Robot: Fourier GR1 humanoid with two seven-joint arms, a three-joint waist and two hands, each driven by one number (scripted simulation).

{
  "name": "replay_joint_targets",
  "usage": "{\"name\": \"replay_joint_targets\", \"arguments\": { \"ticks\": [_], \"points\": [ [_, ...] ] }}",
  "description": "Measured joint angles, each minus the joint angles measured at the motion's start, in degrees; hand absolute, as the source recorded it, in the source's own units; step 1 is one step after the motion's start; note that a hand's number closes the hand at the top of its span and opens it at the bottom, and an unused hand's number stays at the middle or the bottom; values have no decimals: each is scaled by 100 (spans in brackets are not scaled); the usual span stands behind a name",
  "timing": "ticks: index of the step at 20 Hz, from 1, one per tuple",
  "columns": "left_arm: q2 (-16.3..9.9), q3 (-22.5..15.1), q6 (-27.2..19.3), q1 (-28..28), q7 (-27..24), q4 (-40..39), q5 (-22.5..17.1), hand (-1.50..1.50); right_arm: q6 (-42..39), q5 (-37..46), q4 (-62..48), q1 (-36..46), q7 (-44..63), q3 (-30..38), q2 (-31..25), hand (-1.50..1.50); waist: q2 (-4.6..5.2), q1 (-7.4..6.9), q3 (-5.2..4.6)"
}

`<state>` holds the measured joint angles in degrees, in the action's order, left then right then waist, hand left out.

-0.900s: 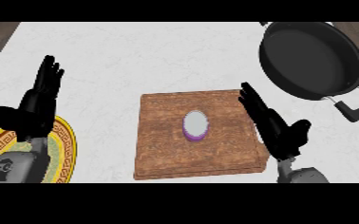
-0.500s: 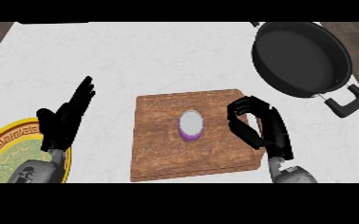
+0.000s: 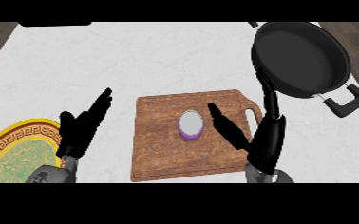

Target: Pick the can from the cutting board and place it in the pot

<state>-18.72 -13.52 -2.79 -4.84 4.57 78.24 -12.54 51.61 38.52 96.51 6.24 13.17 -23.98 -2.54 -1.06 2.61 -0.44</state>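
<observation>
A purple can [image 3: 191,125] with a pale lid stands upright near the middle of the brown wooden cutting board [image 3: 168,156]. The black pot [image 3: 300,58] sits at the counter's far right, its handle [image 3: 344,103] pointing toward me. My right hand [image 3: 265,134] is over the board's right side, open, thumb stretched toward the can and fingers pointing up toward the pot. The thumb tip lies just right of the can, not touching it. My left hand [image 3: 82,128] is open to the left of the board, fingers straight.
A yellow patterned plate [image 3: 21,147] lies at the lower left, partly under my left forearm. The white marbled counter [image 3: 140,57] stretches behind the board. A dark strip [image 3: 54,23] runs along the far edge at the upper left.
My right hand has uncurled and spread, with its thumb reaching closer to the can. The left hand has shifted right, nearer the board. The can has not moved.
</observation>
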Motion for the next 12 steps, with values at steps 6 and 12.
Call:
{"name": "replay_joint_targets", "arguments": {
  "ticks": [6, 12],
  "points": [
    [20, -69, 61, -1, 96, 68, 13, 0, -414, 1192, 301, -186, 1835, -473, 191, -150, 9, -60, 3],
    [114, -125, 65, -118, 196, 45, 53, 0, -1167, 1862, 793, 263, 3996, -762, 233, -150, 38, -156, 17]
  ]
}}
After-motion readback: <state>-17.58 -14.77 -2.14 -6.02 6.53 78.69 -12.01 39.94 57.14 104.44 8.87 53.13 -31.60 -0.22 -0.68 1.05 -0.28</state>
